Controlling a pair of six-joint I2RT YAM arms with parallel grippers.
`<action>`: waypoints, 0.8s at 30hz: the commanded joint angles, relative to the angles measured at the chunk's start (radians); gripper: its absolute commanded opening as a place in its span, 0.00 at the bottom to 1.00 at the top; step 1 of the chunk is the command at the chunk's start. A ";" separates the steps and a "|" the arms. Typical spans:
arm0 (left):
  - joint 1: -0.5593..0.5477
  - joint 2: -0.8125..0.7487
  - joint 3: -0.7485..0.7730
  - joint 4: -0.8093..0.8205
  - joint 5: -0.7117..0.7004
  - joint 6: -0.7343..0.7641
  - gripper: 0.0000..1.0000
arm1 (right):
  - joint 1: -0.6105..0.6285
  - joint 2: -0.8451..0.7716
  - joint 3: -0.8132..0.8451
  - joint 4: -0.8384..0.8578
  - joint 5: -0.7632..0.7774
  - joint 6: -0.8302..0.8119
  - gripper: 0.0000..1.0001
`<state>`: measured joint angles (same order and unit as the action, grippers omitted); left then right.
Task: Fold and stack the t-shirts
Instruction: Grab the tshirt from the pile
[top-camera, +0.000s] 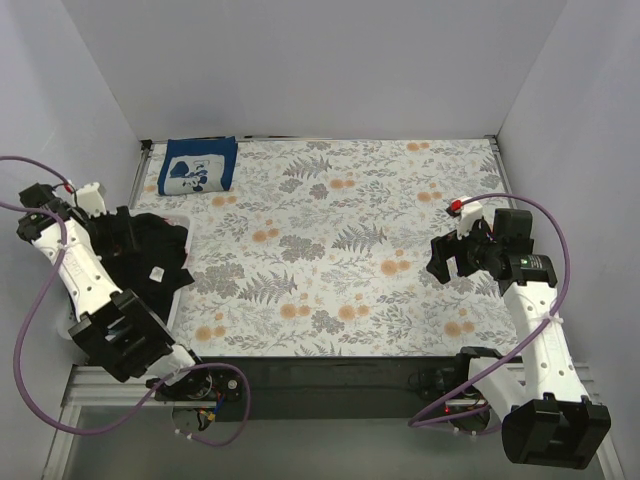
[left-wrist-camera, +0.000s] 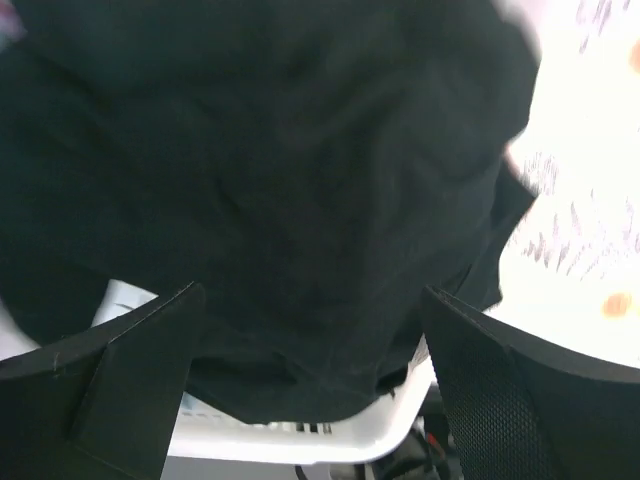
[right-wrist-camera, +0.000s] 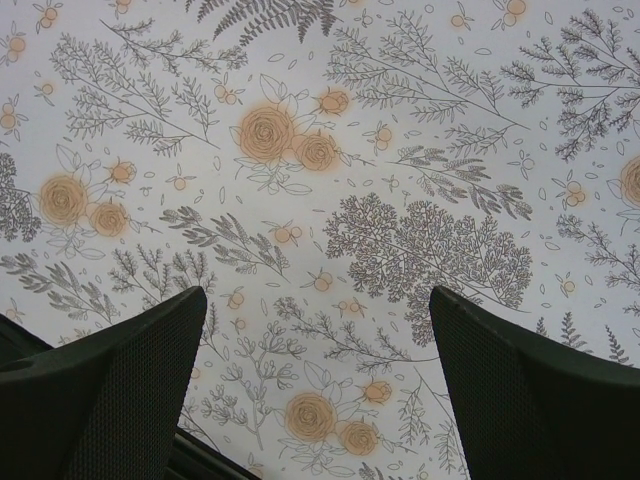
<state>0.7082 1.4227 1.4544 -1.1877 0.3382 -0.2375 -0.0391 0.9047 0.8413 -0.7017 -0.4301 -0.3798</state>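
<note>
A plain black t-shirt (top-camera: 155, 250) lies crumpled in the white basket (top-camera: 183, 283) at the table's left edge and spills over its rim. It fills the left wrist view as black t-shirt (left-wrist-camera: 280, 180) over the basket rim (left-wrist-camera: 340, 435). My left gripper (top-camera: 128, 232) hovers over it, open, nothing between its fingers (left-wrist-camera: 130, 360). A folded navy blue t-shirt (top-camera: 198, 167) with a white graphic rests at the far left corner. My right gripper (top-camera: 455, 257) hangs open over the bare floral cover at the right, its fingers (right-wrist-camera: 520, 380) wide apart.
The floral table cover (top-camera: 340, 250) spans the table; the right wrist view shows only the cover (right-wrist-camera: 330, 200). White walls close in the back and both sides. A dark strip and cables run along the near edge.
</note>
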 joint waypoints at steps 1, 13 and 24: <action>0.004 -0.080 -0.087 -0.043 0.062 0.125 0.88 | -0.002 0.014 0.010 0.002 -0.013 -0.033 0.98; -0.009 -0.122 -0.284 0.120 0.081 0.083 0.91 | -0.002 0.080 0.035 -0.013 0.007 -0.053 0.98; -0.033 -0.051 -0.187 0.212 0.088 -0.017 0.61 | -0.002 0.125 0.051 -0.019 0.017 -0.053 0.98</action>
<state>0.6823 1.3743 1.1900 -1.0439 0.4030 -0.2169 -0.0391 1.0298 0.8524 -0.7090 -0.4103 -0.4232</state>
